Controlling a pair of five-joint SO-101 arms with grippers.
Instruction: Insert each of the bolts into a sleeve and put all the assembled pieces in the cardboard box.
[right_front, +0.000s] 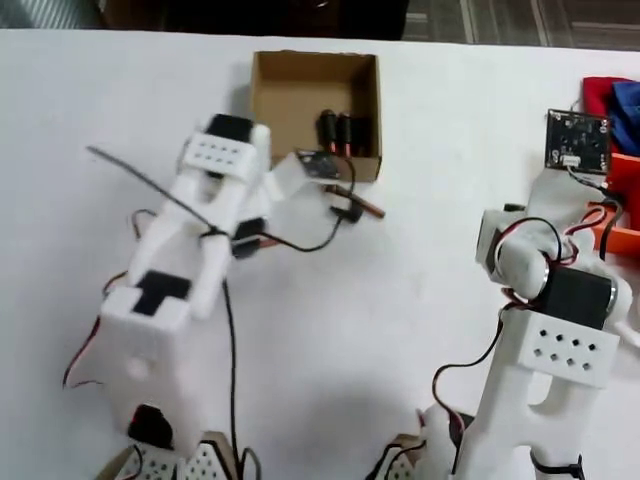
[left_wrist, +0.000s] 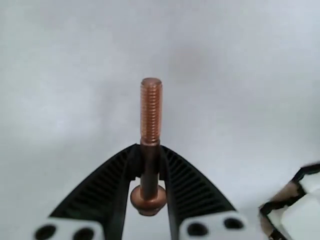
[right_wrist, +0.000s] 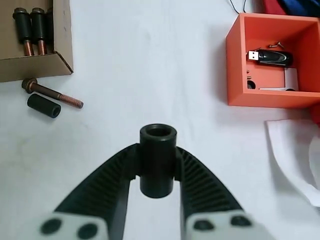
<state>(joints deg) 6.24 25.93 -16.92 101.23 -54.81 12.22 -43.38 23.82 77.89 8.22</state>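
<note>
My left gripper (left_wrist: 150, 152) is shut on a copper bolt (left_wrist: 150, 112), gripping its shank just above the head, with the threaded end pointing away over the bare white table. My right gripper (right_wrist: 157, 150) is shut on a black sleeve (right_wrist: 157, 162) held upright, bore showing. The cardboard box (right_front: 265, 95) at the table's back holds three assembled pieces (right_front: 338, 132), also seen from the right wrist (right_wrist: 31, 27). Just outside the box's front corner lie a loose bolt (right_wrist: 52, 94) and a loose sleeve (right_wrist: 44, 106). The left arm (right_front: 215, 200) stretches toward the box.
An orange box (right_wrist: 235, 65) with a USB stick (right_wrist: 270, 57) inside stands at the right edge, with red and blue cloth (right_front: 610, 100) behind it. White paper (right_wrist: 295, 155) lies beside it. Cables trail from both arms. Open table lies between the arms.
</note>
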